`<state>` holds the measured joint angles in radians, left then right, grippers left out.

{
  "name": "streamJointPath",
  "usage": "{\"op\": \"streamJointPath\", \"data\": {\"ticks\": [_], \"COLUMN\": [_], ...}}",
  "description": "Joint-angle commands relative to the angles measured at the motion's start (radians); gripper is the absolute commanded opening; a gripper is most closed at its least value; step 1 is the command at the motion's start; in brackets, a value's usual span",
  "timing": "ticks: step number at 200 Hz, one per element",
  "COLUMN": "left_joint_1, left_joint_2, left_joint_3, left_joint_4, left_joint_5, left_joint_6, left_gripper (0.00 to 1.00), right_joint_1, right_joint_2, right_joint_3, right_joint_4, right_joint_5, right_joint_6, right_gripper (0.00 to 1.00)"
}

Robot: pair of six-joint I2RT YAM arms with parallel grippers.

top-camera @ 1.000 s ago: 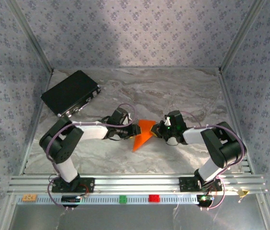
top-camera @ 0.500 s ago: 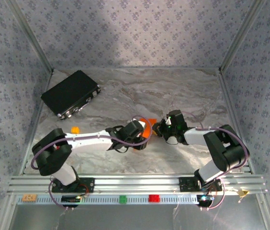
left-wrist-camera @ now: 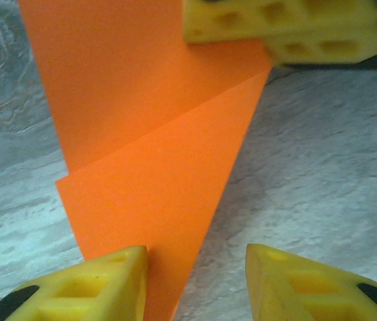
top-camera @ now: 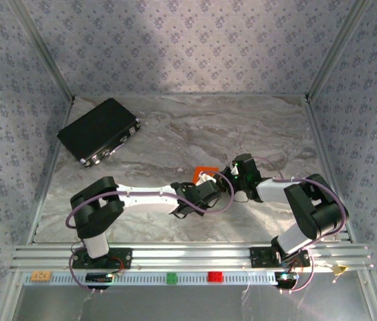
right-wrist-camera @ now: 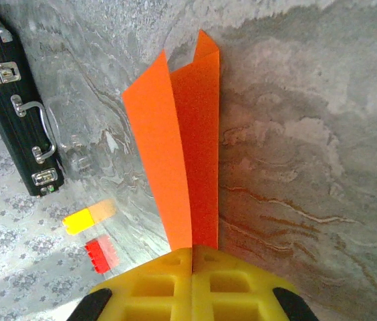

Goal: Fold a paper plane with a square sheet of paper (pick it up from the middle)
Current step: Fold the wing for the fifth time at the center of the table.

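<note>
The square sheet of paper (top-camera: 205, 170), bright orange and folded into a tapering shape with a diagonal crease, sits mid-table between both grippers. In the right wrist view the paper (right-wrist-camera: 188, 134) stands up in two flaps, and my right gripper (right-wrist-camera: 192, 253) is shut on its near end. My right gripper (top-camera: 227, 178) sits just right of the sheet. My left gripper (left-wrist-camera: 195, 267) is open; one finger lies over the paper (left-wrist-camera: 148, 134), the other over bare table, with the paper's slanted edge between them. From above, my left gripper (top-camera: 210, 190) covers the sheet's near part.
A black case (top-camera: 99, 130) lies at the back left; the case (right-wrist-camera: 15, 100) shows its latches in the right wrist view. Small blurred yellow-orange (right-wrist-camera: 88, 215) and red (right-wrist-camera: 98, 255) blocks lie on the table. Green (top-camera: 172, 277) and red (top-camera: 214, 276) blocks sit on the front rail.
My left arm has stretched further right, bringing its gripper from the paper's left side to over its near part. The right gripper has stayed shut on the paper.
</note>
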<state>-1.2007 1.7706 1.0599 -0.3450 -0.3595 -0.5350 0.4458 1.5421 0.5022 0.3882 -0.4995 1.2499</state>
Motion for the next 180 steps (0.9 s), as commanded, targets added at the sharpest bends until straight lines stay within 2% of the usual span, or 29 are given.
{"op": "streamJointPath", "data": {"ticks": [1, 34, 92, 154, 180], "left_joint_1": [-0.015, -0.022, -0.025, -0.030, -0.031], "left_joint_2": [0.022, 0.030, 0.033, 0.039, 0.036], "left_joint_3": [0.031, 0.025, 0.023, 0.019, 0.018], "left_joint_4": [-0.067, -0.074, -0.071, -0.076, -0.075], "left_joint_5": [-0.087, -0.117, -0.124, -0.143, -0.145], "left_joint_6": [-0.003, -0.009, -0.007, -0.009, -0.011], "left_gripper": [0.42, 0.40, 0.27, 0.26, 0.21], "right_joint_1": [0.007, 0.008, 0.008, 0.007, 0.009], "right_joint_2": [-0.025, -0.025, -0.025, -0.025, -0.027], "right_joint_3": [0.024, 0.025, 0.025, 0.028, 0.029], "right_joint_4": [-0.017, -0.017, -0.017, -0.023, -0.023], "right_joint_5": [0.016, 0.015, 0.015, 0.013, 0.013], "right_joint_6": [0.019, 0.024, 0.026, 0.023, 0.022], "right_gripper": [0.00, 0.00, 0.00, 0.00, 0.00]}}
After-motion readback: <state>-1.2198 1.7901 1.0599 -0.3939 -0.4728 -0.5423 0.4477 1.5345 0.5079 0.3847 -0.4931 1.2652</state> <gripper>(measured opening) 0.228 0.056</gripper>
